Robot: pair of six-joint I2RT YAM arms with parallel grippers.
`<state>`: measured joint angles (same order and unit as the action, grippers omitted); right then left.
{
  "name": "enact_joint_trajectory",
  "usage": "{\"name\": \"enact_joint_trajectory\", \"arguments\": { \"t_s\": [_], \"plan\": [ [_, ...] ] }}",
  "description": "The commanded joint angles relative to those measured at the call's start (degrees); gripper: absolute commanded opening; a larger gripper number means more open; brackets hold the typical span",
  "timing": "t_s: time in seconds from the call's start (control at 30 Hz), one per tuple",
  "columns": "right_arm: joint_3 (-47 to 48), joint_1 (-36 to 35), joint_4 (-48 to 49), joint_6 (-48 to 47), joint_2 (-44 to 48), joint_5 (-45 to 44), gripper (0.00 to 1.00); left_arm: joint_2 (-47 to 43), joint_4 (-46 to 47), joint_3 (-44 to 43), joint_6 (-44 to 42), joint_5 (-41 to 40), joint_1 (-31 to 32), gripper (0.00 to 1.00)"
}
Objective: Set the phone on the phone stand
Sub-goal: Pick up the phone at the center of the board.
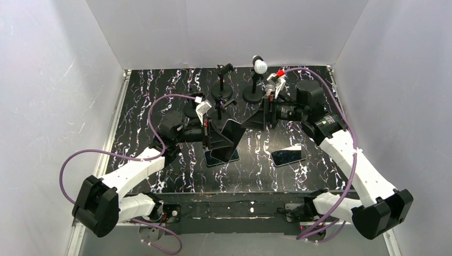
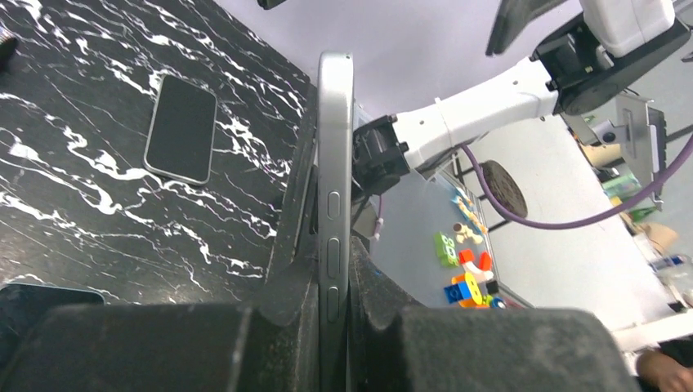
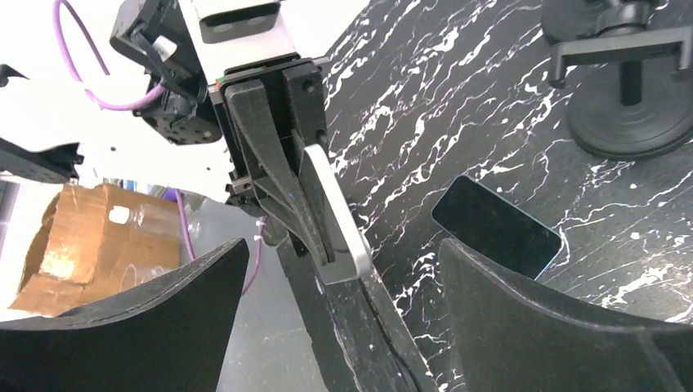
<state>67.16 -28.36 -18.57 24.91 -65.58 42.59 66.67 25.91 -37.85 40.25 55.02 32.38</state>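
Note:
My left gripper (image 1: 216, 134) is shut on a silver-edged phone (image 1: 233, 136) and holds it on edge above the middle of the table. In the left wrist view both pads clamp the phone's edge (image 2: 335, 163) near its side buttons. My right gripper (image 1: 262, 114) is open just to the right. In the right wrist view its fingers (image 3: 556, 327) stand wide apart on either side of the phone's free end (image 3: 339, 224) without touching it. A black phone stand (image 1: 222, 85) and a second stand (image 1: 254, 92) stand at the back.
Two more phones lie flat on the black marbled table (image 1: 160, 96): one below the held phone (image 1: 221, 157), one to its right (image 1: 288, 156). The right wrist view shows a stand's round base (image 3: 629, 114). White walls enclose three sides.

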Motion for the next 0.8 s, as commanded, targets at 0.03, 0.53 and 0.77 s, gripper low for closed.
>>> {"name": "enact_joint_trajectory", "arguments": {
  "t_s": [0.03, 0.53, 0.77],
  "plan": [
    [-2.46, 1.82, 8.09, 5.10, 1.80, 4.73, 0.95, -4.72, 1.67, -0.74, -1.79, -5.31, -0.04, 0.00],
    [-4.48, -0.70, 21.65, 14.27, -2.99, 12.40, 0.74, -3.76, 6.94, -0.38, 1.36, -5.36, -0.04, 0.00],
    [-5.49, -1.35, 26.18, 16.73, -3.95, 13.90, 0.52, -2.45, 8.74, -0.29, 2.24, -4.73, -0.04, 0.00]
  ]
}}
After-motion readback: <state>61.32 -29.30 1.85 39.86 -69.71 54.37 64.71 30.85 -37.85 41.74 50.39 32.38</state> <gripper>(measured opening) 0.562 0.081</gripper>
